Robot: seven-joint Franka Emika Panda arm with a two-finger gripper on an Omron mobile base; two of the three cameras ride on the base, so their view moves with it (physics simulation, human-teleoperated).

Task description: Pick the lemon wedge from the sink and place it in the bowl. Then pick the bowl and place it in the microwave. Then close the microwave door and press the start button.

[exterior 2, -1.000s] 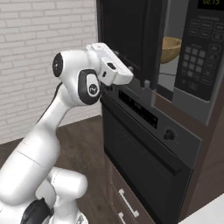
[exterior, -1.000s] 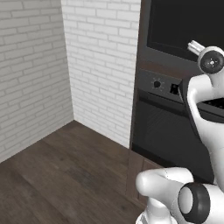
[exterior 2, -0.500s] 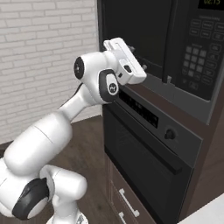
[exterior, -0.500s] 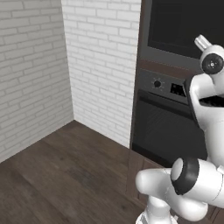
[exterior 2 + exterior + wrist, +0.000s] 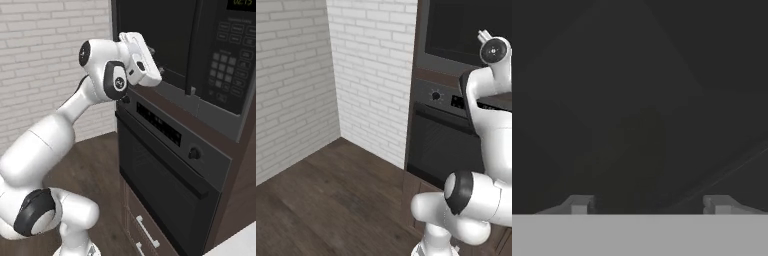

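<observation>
Right base view: arm raised and bent, gripper (image 5: pixel 159 70) pointing at the microwave door (image 5: pixel 155 35). Hand view: 2 fingertips (image 5: pixel 579 204) wide apart, holding nothing.

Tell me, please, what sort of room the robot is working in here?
Most likely a home kitchen. A built-in microwave with a keypad sits above a dark wall oven with a knob, drawers lie below, and a white brick wall meets a dark wood floor.
</observation>
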